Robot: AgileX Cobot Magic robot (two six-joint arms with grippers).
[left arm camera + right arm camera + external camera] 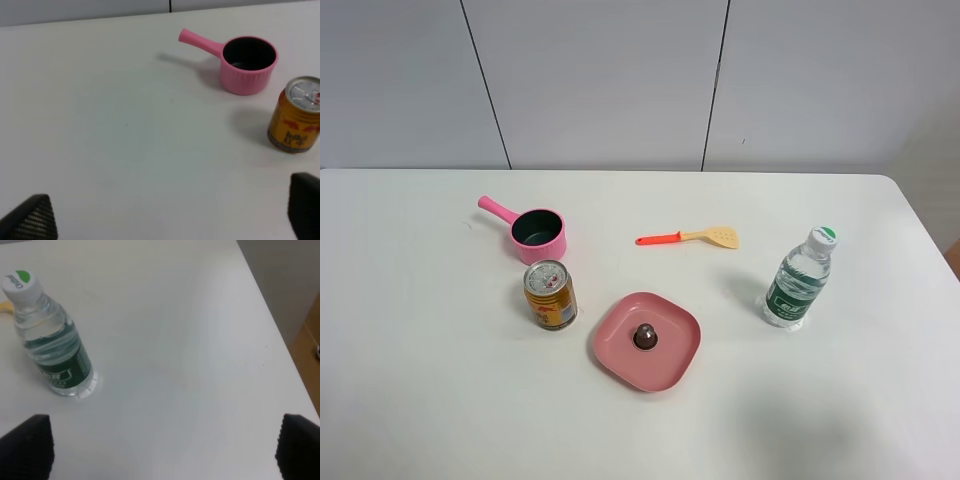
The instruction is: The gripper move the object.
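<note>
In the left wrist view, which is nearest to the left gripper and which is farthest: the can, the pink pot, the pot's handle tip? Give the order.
1. The can, standing just beyond the left gripper on one finger's side.
2. The pink pot, behind the can.
3. The pot's handle tip, farthest out, pointing away from the can.

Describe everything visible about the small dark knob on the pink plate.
The knob is a tiny dark grey-brown dome with a slightly flared base and a faint glint on top; its material cannot be told. It stands upright at the middle of the pink square plate, which lies on the white table, right of the yellow can. Nothing but the plate touches it; no claw is near it. Only the exterior view shows it.
</note>
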